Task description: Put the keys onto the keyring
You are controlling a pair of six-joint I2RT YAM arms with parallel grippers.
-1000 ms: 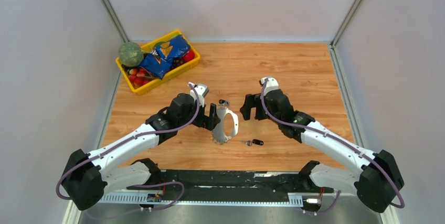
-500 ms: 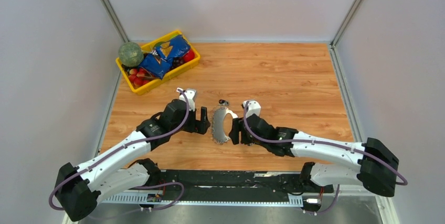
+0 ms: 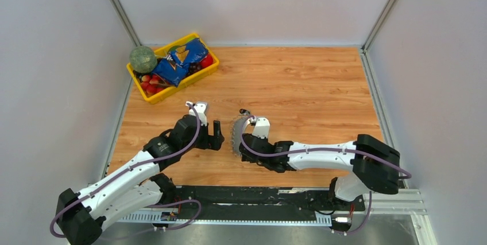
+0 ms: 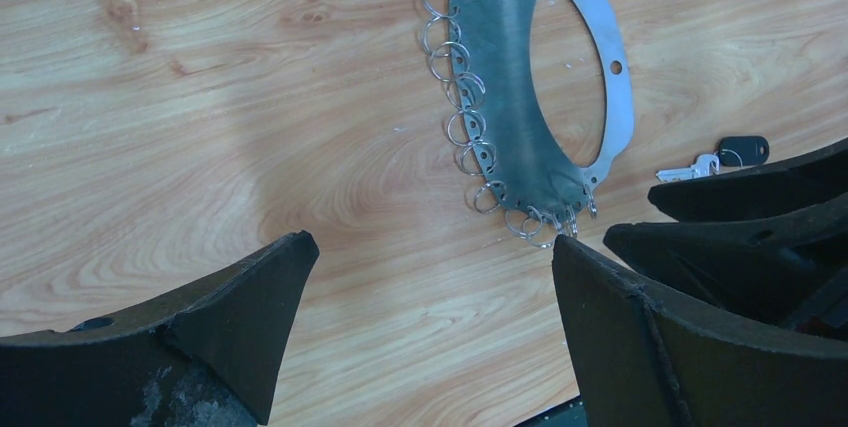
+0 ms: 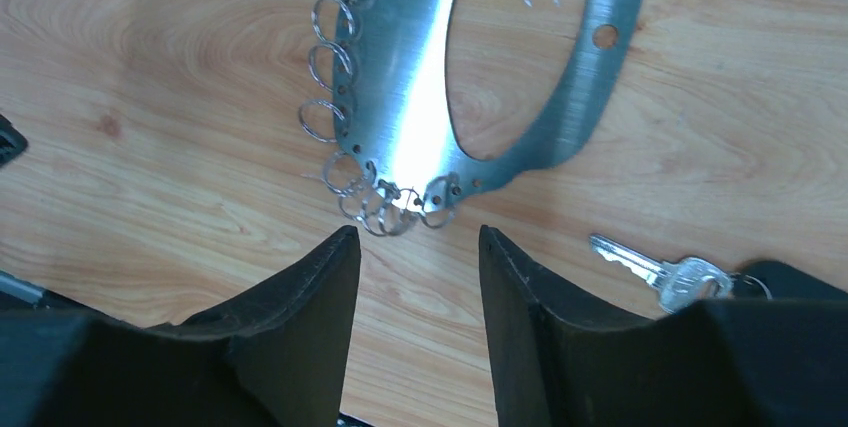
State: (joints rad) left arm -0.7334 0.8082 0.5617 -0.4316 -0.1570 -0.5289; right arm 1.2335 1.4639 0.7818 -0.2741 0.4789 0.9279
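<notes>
The keyring (image 4: 500, 77) is a flat oval metal plate lying on the wood, with small wire rings (image 5: 330, 67) strung along its left edge. A silver key (image 5: 660, 272) with a black head (image 4: 742, 150) lies just right of the plate's near end. A small dark key (image 3: 245, 111) sits at the plate's far tip. My right gripper (image 5: 417, 235) hovers at the near end of the keyring (image 3: 236, 130), jaws part-way apart with only bare wood between them. My left gripper (image 4: 430, 247) stands wide open to the left of the plate, holding nothing.
A yellow bin (image 3: 150, 96) with snack bags, red fruit and a green melon (image 3: 142, 58) stands at the back left. Grey walls close in the table on three sides. A black rail (image 3: 247, 194) runs along the near edge.
My right arm has swung left and nearer, over the key, to the keyring's near end, and its jaws have narrowed. My left arm has drawn back to the left, still wide open.
</notes>
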